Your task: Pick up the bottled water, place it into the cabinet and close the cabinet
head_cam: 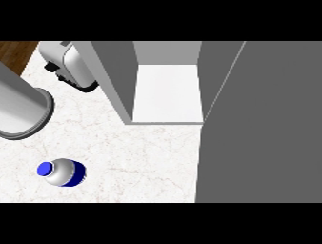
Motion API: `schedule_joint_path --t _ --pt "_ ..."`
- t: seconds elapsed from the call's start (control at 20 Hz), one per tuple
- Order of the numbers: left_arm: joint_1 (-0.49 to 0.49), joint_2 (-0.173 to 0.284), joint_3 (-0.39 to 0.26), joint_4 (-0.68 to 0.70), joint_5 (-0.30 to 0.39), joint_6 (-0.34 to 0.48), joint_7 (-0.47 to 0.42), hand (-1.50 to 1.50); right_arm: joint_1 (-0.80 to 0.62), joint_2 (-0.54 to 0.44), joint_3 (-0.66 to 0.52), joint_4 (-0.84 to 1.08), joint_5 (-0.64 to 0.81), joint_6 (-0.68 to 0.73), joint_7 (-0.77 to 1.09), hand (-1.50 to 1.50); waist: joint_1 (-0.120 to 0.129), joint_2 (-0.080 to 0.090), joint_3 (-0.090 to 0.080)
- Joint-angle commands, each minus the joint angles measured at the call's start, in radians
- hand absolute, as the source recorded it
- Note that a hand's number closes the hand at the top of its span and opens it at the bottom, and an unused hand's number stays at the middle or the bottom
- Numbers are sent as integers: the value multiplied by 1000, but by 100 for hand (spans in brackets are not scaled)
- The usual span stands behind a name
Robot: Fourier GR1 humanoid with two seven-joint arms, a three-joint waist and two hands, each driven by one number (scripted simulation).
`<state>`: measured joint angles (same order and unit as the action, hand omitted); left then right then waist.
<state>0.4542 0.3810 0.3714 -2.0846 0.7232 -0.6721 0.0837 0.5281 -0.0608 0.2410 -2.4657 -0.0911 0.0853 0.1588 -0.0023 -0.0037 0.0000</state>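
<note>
The bottled water (63,172) is standing upright on the tabletop (135,152), near its left edge, untouched and well apart from the open cabinet (167,93), which is waiting to receive it. Only a fingertip is showing, so I cannot tell the hands' state.

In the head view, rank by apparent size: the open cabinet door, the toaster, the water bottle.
1. Cabinet door, by far the largest, though it is also nearest the camera.
2. Toaster, partly cut off by the cabinet.
3. Water bottle, only slightly smaller than the toaster's visible part.
</note>
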Motion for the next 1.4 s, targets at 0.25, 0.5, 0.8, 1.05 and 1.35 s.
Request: schedule_joint_path --t 0.25,0.5,0.8,1.05,1.35 --pt "-133 -81 -1 132 -151 30 -2 -150 133 -37 -58 -93 -78 62 -68 -150 -11 2 0" --pt "-167 -183 -16 314 -423 -29 -190 -150 228 -51 -19 -138 -39 73 -102 -150 -16 1 -1" --pt "-289 -131 7 548 -511 -49 -290 -150 308 -54 18 -157 -38 103 -164 -150 -20 2 -1" --pt "-349 -183 -33 701 -661 8 -430 -150 350 -68 10 -152 -21 120 -225 -150 -22 2 -1" --pt "-410 -141 5 968 -729 28 -633 -150 383 -74 25 -154 -22 121 -231 -150 -18 3 -2"
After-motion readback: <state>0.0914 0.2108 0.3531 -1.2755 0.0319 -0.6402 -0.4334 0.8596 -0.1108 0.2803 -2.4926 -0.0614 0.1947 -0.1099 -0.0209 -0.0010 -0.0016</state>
